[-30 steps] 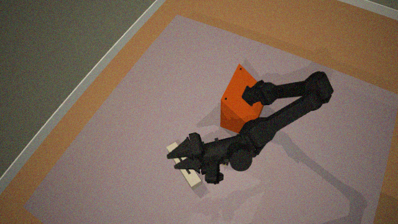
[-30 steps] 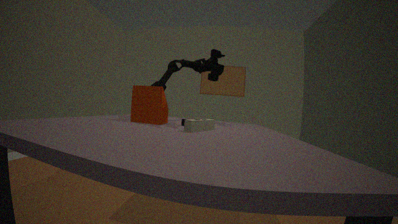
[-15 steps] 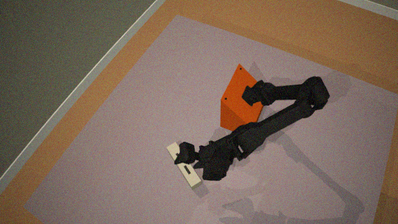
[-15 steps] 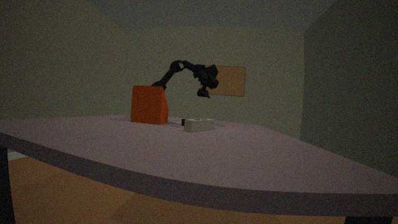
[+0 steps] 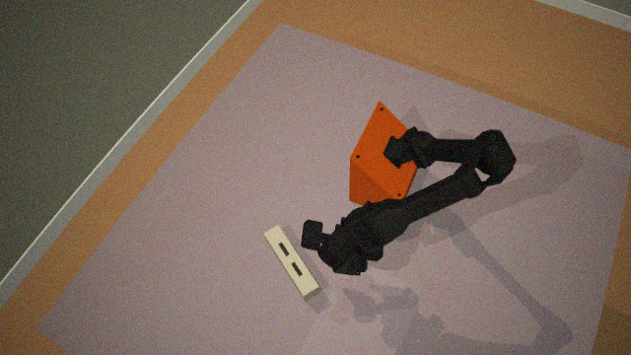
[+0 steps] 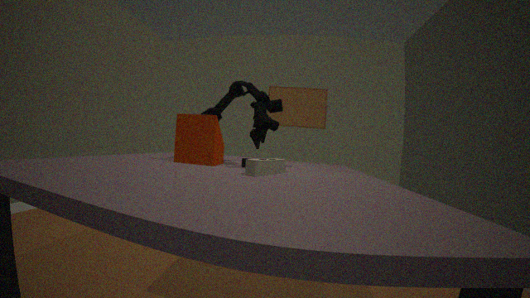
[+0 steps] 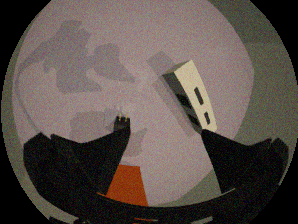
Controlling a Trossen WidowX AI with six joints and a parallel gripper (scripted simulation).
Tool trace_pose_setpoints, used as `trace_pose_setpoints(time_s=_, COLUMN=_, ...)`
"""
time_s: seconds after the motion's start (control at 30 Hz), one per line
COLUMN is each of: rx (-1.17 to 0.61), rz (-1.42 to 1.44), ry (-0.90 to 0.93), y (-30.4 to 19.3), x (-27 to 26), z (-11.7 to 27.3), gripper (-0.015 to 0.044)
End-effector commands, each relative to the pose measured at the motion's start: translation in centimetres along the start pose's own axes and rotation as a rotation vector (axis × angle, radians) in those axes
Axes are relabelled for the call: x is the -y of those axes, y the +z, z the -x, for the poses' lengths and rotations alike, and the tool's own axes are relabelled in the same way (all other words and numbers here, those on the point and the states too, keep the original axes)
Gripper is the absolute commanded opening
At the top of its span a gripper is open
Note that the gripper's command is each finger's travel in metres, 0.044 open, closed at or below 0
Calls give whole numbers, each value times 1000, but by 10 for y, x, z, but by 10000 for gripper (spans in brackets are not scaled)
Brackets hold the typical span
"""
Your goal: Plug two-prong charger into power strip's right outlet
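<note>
- While the charger lies on the worktop near the power strip, its two prongs point away from the orange block.
- Its long axis, taken along the prongs, runs aslant to the strip's length.
- The pincer is open, holding nothing, above the worktop.
- One finger partly covers the charger in the wrist view; from the top, the arm hides it.
</note>
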State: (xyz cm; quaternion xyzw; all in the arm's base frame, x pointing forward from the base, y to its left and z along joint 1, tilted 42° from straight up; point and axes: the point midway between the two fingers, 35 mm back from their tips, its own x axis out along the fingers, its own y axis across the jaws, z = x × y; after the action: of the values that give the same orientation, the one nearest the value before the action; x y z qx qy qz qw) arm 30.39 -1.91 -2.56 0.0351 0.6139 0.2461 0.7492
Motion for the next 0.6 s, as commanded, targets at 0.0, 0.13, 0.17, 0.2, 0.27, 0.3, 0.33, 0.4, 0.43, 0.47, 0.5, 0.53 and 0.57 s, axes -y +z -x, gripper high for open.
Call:
trace_pose_setpoints(time_s=0.0, rx=-45, rz=-82, ry=136, y=-18, x=-24, z=-10, gripper=440)
trace_pose_setpoints(time_s=0.13, rx=-89, rz=-175, ry=276, y=-34, x=-50, z=-14, gripper=440)
trace_pose_setpoints(time_s=0.17, rx=-98, rz=-195, ry=304, y=-37, x=-56, z=-14, gripper=440)
trace_pose_setpoints(time_s=0.2, rx=-104, rz=-208, ry=320, y=-39, x=-59, z=-15, gripper=440)
trace_pose_setpoints(time_s=0.27, rx=-106, rz=-212, ry=326, y=-39, x=-60, z=-15, gripper=440)
trace_pose_setpoints(time_s=0.3, rx=-106, rz=-212, ry=326, y=-40, x=-60, z=-15, gripper=440)
trace_pose_setpoints(time_s=0.33, rx=-106, rz=-212, ry=326, y=-41, x=-60, z=-14, gripper=440)
trace_pose_setpoints(time_s=0.4, rx=-106, rz=-212, ry=326, y=-42, x=-60, z=-14, gripper=440)
trace_pose_setpoints(time_s=0.43, rx=-106, rz=-212, ry=326, y=-42, x=-61, z=-15, gripper=440)
trace_pose_setpoints(time_s=0.47, rx=-106, rz=-212, ry=326, y=-42, x=-61, z=-15, gripper=440)
trace_pose_setpoints(time_s=0.5, rx=-106, rz=-212, ry=326, y=-42, x=-61, z=-16, gripper=440)
trace_pose_setpoints(time_s=0.53, rx=-106, rz=-212, ry=326, y=-42, x=-61, z=-18, gripper=440)
trace_pose_setpoints(time_s=0.57, rx=-106, rz=-212, ry=326, y=-42, x=-62, z=-19, gripper=440)
